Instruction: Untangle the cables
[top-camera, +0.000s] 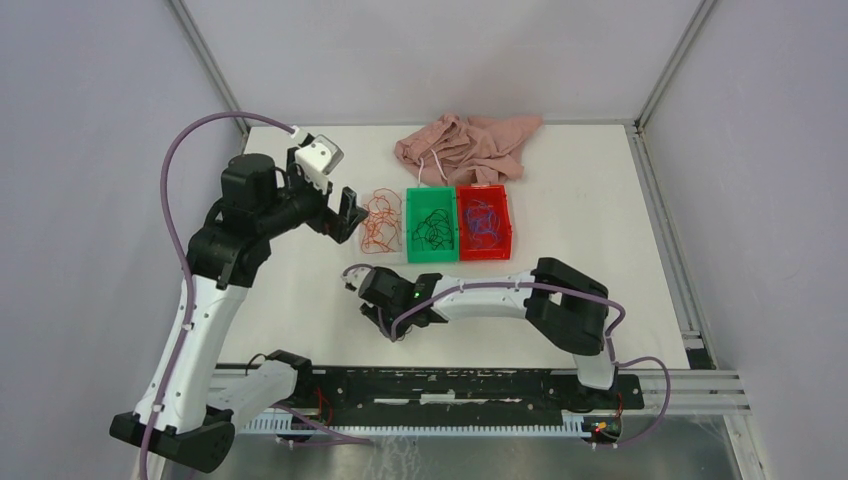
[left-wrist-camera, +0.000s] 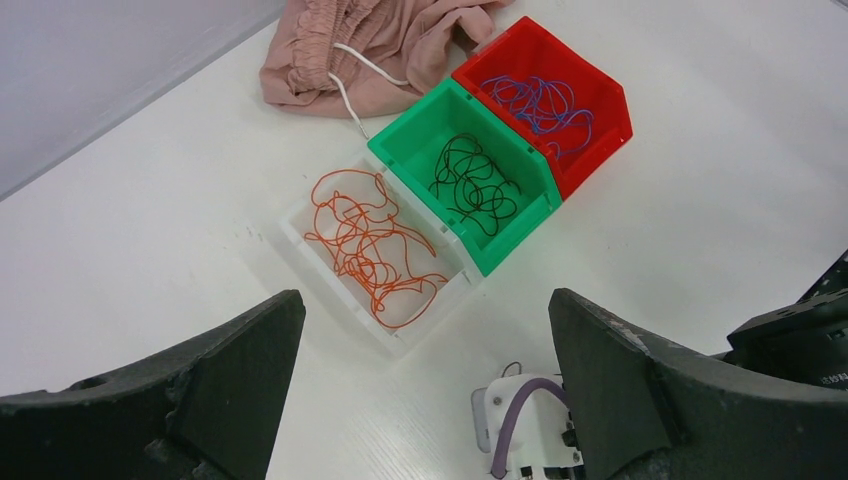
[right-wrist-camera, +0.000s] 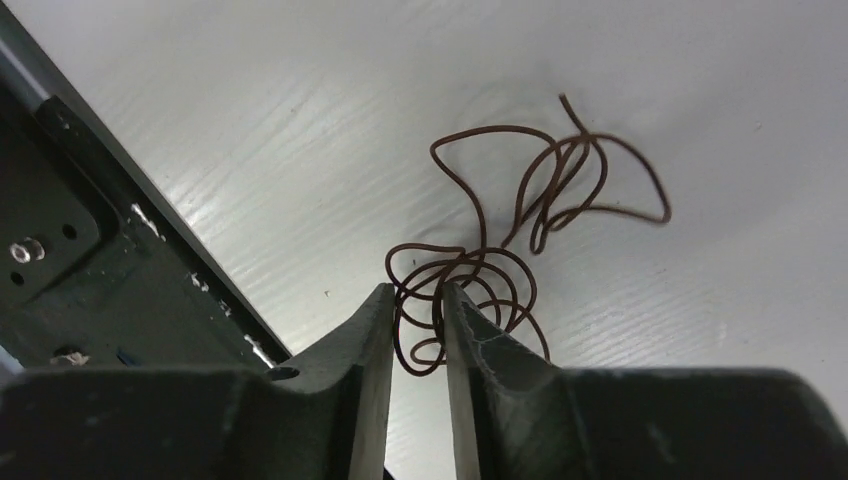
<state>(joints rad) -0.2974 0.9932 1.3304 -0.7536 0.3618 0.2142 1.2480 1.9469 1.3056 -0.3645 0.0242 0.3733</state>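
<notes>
**Three sorted piles, one brown strand at the right claw**

Top view: I see the white, matte desk (top-camera: 600, 220) with a crumpled pink cloth (top-camera: 465, 145) at its far edge. In front of the cloth stand a green bin (top-camera: 431, 256) and a red bin (top-camera: 485, 254), hard plastic boxes touching side by side. Curly black cables (top-camera: 433, 230) lie in the green one and blue-purple cables (top-camera: 482, 220) in the red one. The orange cables (top-camera: 380, 222) lie just left of the green bin. My left claw (top-camera: 345, 215) hangs beside them. My right claw (top-camera: 388, 328) sits low near the desk's near edge, well apart from the bins, and its own body hides whatever is under it.

Left wrist view: here the orange cables turn out to lie in a shallow clear tray (left-wrist-camera: 335, 285), which touches the green bin and which the top view barely shows. A smooth white cord (left-wrist-camera: 350, 90) runs out of the cloth's waistband. The left claw's fingers stand wide apart with nothing between them.

Right wrist view: only this camera shows a thin, wiry brown cable (right-wrist-camera: 520, 200), looped and kinked on the faintly grained desk. The right claw is narrow, with loops of that cable in the gap. I cannot tell whether the fingers actually pinch it.
</notes>
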